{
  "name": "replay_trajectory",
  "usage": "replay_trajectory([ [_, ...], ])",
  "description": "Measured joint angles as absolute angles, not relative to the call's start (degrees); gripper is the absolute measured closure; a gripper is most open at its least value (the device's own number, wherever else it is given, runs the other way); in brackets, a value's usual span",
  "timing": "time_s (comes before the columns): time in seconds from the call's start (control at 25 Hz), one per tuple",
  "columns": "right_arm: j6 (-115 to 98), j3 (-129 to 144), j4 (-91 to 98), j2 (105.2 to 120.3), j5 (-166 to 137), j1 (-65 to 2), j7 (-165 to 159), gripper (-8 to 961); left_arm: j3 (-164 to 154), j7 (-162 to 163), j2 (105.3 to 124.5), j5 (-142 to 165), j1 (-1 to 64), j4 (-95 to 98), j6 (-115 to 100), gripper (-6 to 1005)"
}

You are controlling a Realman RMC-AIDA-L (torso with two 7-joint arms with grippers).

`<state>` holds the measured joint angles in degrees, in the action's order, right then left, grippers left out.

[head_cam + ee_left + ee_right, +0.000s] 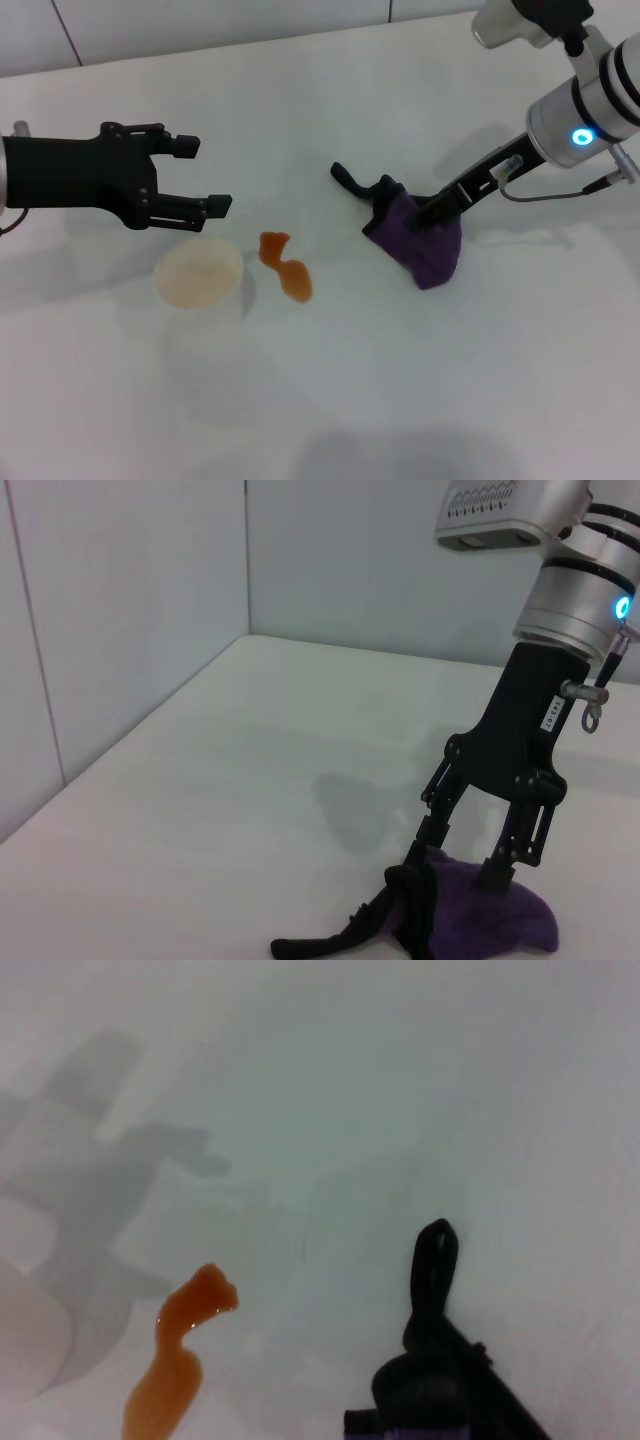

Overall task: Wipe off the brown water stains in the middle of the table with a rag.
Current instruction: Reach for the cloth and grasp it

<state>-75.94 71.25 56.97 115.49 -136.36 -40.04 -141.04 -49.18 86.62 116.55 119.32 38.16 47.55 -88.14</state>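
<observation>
The brown water stain is an orange-brown two-lobed puddle on the white table, left of the middle; it also shows in the right wrist view. The purple rag lies bunched on the table to its right, with its black tail pointing toward the far left. My right gripper is down on the rag. In the left wrist view its fingers stand apart, with the tips pressed into the top of the rag. My left gripper hovers open and empty at the left.
A white paper cup with a brownish inside stands just left of the stain, below my left gripper; its rim shows in the right wrist view. A wall borders the table's far side.
</observation>
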Motion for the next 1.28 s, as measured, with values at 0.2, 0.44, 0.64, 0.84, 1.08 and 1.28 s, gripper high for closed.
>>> replay_trajectory([
  [0.2, -75.6, 73.0, 55.84, 115.48, -136.21, -40.66, -141.06, 129, -49.55, 86.56, 116.54, 119.36, 38.23, 47.55, -88.1, 119],
  [0.44, -74.03, 76.08, 55.28, 115.73, -136.16, -41.51, -141.06, 158, -49.57, 86.41, 116.54, 119.36, 38.24, 47.44, -88.0, 119],
  [0.64, -72.47, 77.27, 54.94, 115.86, -136.08, -41.75, -141.07, 181, -49.57, 86.0, 116.62, 119.36, 38.24, 47.24, -87.66, 119],
  [0.84, -71.48, 77.5, 54.26, 115.79, -135.59, -41.82, -140.67, 205, -49.57, 85.86, 116.69, 119.36, 38.1, 47.21, -87.19, 119],
  [1.08, -71.01, 78.03, 54.25, 115.7, -135.54, -42.01, -140.16, 422, -49.57, 85.86, 116.72, 119.35, 38.23, 47.19, -86.83, 119],
  [1.28, -70.95, 79.63, 54.28, 115.67, -135.52, -42.31, -139.88, 665, -50.32, 85.87, 116.83, 119.35, 38.22, 47.12, -86.76, 119],
])
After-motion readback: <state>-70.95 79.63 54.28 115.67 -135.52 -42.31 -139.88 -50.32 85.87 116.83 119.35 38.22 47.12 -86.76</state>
